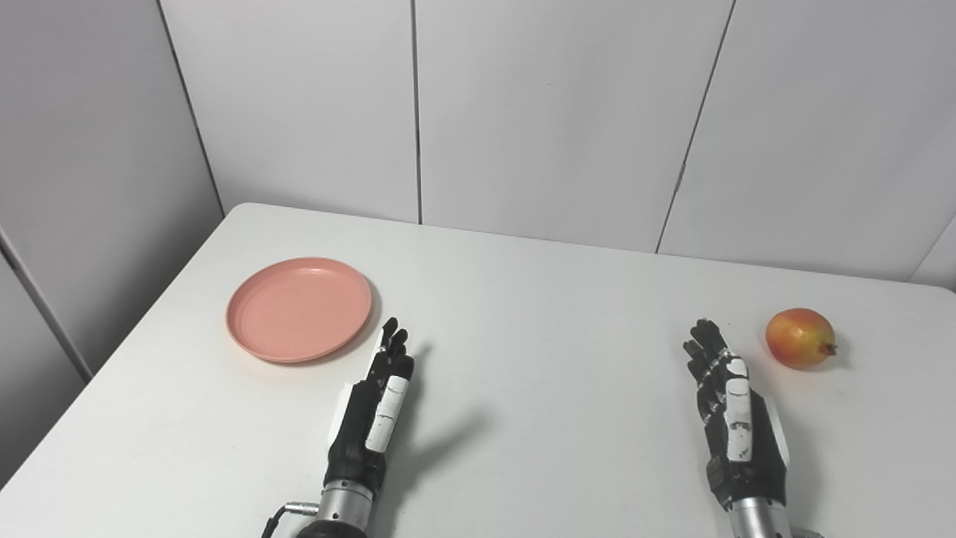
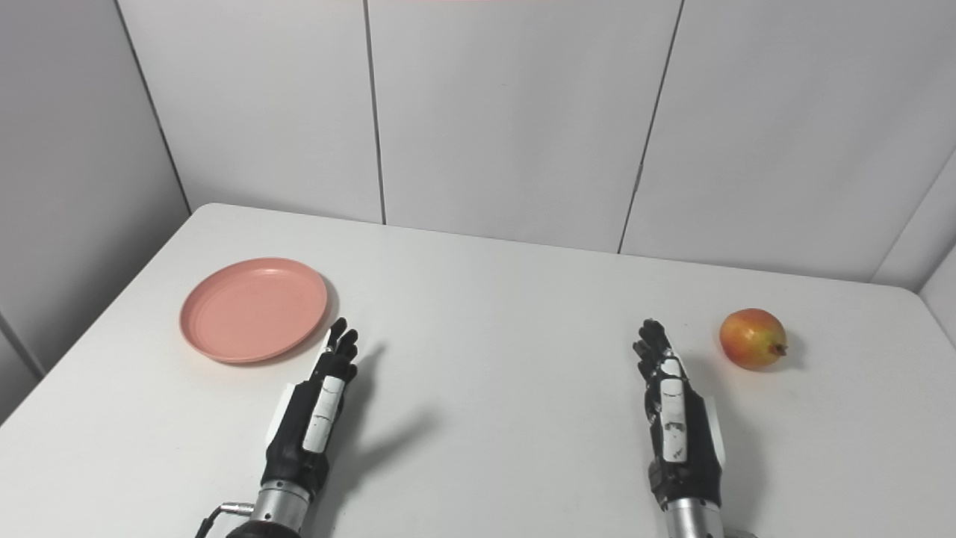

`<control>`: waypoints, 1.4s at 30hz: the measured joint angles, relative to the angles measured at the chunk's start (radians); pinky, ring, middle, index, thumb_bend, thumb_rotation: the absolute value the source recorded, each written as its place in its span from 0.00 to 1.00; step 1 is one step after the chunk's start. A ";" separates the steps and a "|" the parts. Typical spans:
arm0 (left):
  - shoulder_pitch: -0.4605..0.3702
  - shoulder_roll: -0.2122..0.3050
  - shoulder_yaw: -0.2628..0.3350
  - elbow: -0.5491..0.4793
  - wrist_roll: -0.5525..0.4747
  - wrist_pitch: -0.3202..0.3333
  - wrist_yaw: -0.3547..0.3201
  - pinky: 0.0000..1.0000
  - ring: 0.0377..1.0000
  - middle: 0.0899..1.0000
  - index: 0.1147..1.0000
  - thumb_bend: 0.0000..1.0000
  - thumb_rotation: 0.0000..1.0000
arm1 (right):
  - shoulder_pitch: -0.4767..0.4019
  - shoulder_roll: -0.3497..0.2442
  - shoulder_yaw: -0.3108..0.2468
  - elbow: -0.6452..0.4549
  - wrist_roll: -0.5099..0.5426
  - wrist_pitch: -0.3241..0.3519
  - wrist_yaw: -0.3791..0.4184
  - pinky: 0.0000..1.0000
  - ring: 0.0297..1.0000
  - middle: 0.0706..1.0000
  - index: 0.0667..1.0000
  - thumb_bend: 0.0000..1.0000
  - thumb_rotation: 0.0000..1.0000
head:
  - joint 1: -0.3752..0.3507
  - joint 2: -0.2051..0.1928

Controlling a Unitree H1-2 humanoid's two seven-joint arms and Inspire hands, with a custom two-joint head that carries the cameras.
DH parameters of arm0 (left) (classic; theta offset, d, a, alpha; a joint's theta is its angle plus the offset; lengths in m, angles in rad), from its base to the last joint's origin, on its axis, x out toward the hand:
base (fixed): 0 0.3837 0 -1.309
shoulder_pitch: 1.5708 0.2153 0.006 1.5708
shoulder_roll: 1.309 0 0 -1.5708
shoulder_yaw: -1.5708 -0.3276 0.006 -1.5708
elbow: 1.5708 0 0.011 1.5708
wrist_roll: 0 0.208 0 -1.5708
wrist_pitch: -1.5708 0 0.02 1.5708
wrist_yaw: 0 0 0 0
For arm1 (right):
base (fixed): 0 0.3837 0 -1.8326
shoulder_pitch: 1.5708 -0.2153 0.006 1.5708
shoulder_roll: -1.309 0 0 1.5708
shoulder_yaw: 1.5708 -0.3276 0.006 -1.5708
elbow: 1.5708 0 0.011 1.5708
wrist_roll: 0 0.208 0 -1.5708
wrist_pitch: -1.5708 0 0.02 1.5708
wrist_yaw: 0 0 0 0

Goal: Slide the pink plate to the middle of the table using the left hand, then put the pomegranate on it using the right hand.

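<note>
Pink plate (image 1: 299,308) far left on white table (image 1: 523,388), light and slick, best pushed at its rim; left hand (image 1: 373,415) empty, fingers straight, just beside it; pomegranate (image 1: 800,338) far right, firm, roll-prone, near empty, outstretched right hand (image 1: 736,422).

We see a bright, evenly lit scene — soft white light from above, with no harsh glare on the white table (image 1: 523,299). Shadows are faint and fall toward 3 o'clock: a grey streak beside the left hand (image 1: 373,407), a thin crescent along the pink plate (image 1: 299,308), a small dark patch by the pomegranate (image 1: 800,338). Both views are sharp throughout — the wall panels (image 1: 553,112) dim slightly toward 9 o'clock.
</note>
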 measured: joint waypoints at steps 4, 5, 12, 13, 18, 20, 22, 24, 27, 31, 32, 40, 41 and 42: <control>-0.003 -0.001 -0.006 0.008 0.006 -0.012 0.011 1.00 1.00 0.98 1.00 0.80 0.96 | -0.007 -0.005 -0.003 0.013 0.010 -0.016 0.006 1.00 0.94 0.94 0.91 0.78 0.98 | 0.018 -0.037; -0.004 -0.001 -0.008 0.010 0.007 -0.017 0.013 1.00 1.00 0.98 1.00 0.79 0.96 | -0.009 -0.007 -0.003 0.017 0.012 -0.020 0.007 1.00 0.94 0.95 0.92 0.79 0.98 | 0.021 -0.046; -0.029 -0.003 -0.028 0.050 0.005 -0.087 0.023 1.00 1.00 0.98 1.00 0.74 0.96 | -0.024 -0.013 -0.006 0.045 0.014 -0.058 0.014 1.00 0.95 0.95 0.92 0.76 1.00 | 0.032 -0.086; -0.033 -0.003 -0.031 0.055 0.005 -0.090 0.024 1.00 1.00 0.98 1.00 0.74 0.96 | -0.026 -0.014 -0.007 0.048 0.015 -0.060 0.016 1.00 0.95 0.95 0.92 0.76 1.00 | 0.038 -0.101; -0.051 -0.003 -0.040 0.080 0.005 -0.124 0.032 1.00 1.00 0.98 1.00 0.74 0.95 | -0.033 -0.016 -0.010 0.060 0.023 -0.091 0.028 1.00 0.96 0.95 0.93 0.75 0.99 | 0.044 -0.123; -0.054 -0.003 -0.042 0.083 0.004 -0.124 0.040 1.00 1.00 0.98 1.00 0.76 0.94 | -0.042 -0.017 -0.014 0.072 0.025 -0.099 0.029 1.00 0.95 0.95 0.92 0.74 0.99 | 0.044 -0.126; -0.054 -0.003 -0.043 0.083 0.004 -0.124 0.041 1.00 1.00 0.98 1.00 0.77 0.93 | -0.051 -0.020 -0.016 0.084 0.025 -0.100 0.030 1.00 0.96 0.95 0.92 0.74 0.99 | 0.044 -0.126; -0.055 -0.003 -0.045 0.083 -0.004 -0.123 0.042 1.00 1.00 0.98 1.00 0.77 0.93 | -0.052 -0.021 -0.019 0.086 0.025 -0.100 0.030 1.00 0.96 0.95 0.92 0.73 0.99 | 0.044 -0.126; -0.055 -0.003 -0.047 0.083 -0.005 -0.123 0.042 1.00 1.00 0.98 1.00 0.76 0.93 | -0.052 -0.021 -0.018 0.086 0.025 -0.100 0.031 1.00 0.96 0.95 0.92 0.74 1.00 | 0.048 -0.124; -0.054 0.000 -0.052 0.083 -0.006 -0.129 0.042 1.00 1.00 0.98 1.00 0.73 0.93 | -0.052 -0.021 -0.018 0.086 0.025 -0.100 0.031 1.00 0.96 0.95 0.92 0.74 1.00 | 0.049 -0.121; -0.054 0.001 -0.053 0.083 -0.006 -0.132 0.042 1.00 1.00 0.98 1.00 0.74 0.92 | -0.052 -0.021 -0.017 0.086 0.025 -0.100 0.032 1.00 0.95 0.95 0.92 0.73 1.00 | 0.049 -0.121; -0.038 0.005 -0.058 0.042 -0.050 -0.092 0.037 1.00 0.96 0.96 1.00 0.86 0.88 | -0.045 -0.021 -0.014 0.068 0.034 -0.100 0.043 1.00 0.96 0.95 0.93 0.73 0.99 | 0.054 -0.091; -0.035 0.005 -0.057 0.031 -0.062 -0.068 0.037 0.99 0.95 0.96 0.99 0.87 0.87 | -0.045 -0.021 -0.013 0.067 0.038 -0.100 0.047 1.00 0.96 0.95 0.93 0.73 0.99 | 0.058 -0.083; -0.032 0.004 -0.056 0.024 -0.070 -0.047 0.038 0.99 0.94 0.95 0.98 0.88 0.86 | -0.044 -0.022 -0.013 0.066 0.043 -0.100 0.050 1.00 0.96 0.96 0.93 0.73 0.99 | 0.058 -0.083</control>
